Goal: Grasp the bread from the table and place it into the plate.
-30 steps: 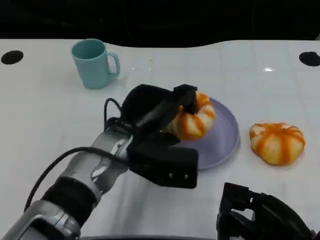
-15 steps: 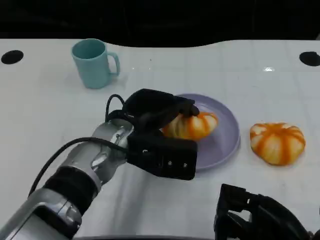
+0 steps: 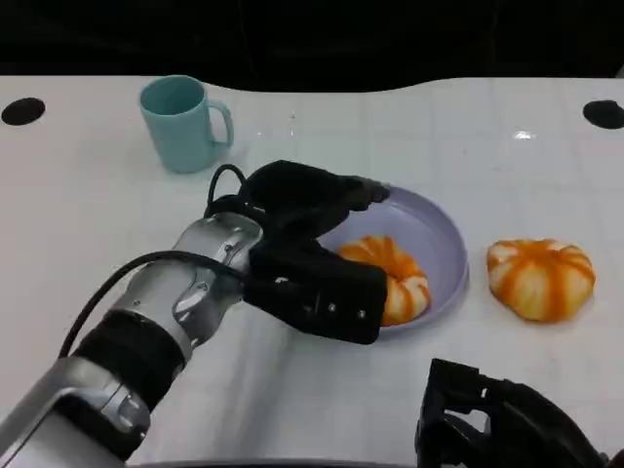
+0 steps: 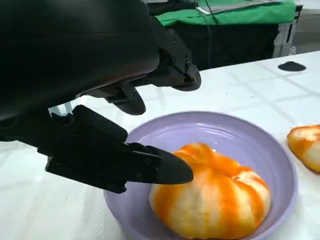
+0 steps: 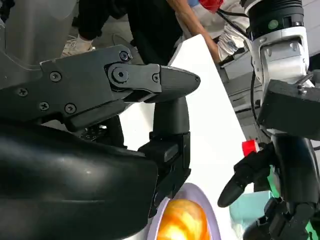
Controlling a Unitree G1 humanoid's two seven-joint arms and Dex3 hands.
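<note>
The white worktop fills the head view below a dark band at the top of the frame. The robot's silver left forearm runs from the lower left toward the centre, ending in the black left hand, which hovers over the left rim of the round lilac plate just right of centre. Its fingers are spread apart and hold nothing; in the left wrist view the nearest fingertip sits just beside the bread, and whether it touches cannot be told. The round orange-and-white striped bread roll lies inside the plate, toward its lower edge in the head view, partly hidden behind the forearm's black housing. A second orange-and-white striped roll rests on the worktop at the right of the frame, near the plate but apart from it. A pale teal ceramic mug stands upright at the upper left, handle to the right. The black right hand shows at the lower right edge; whether its fingers are apart or together cannot be told. Two small black discs mark the worktop's far left and right edges.
</note>
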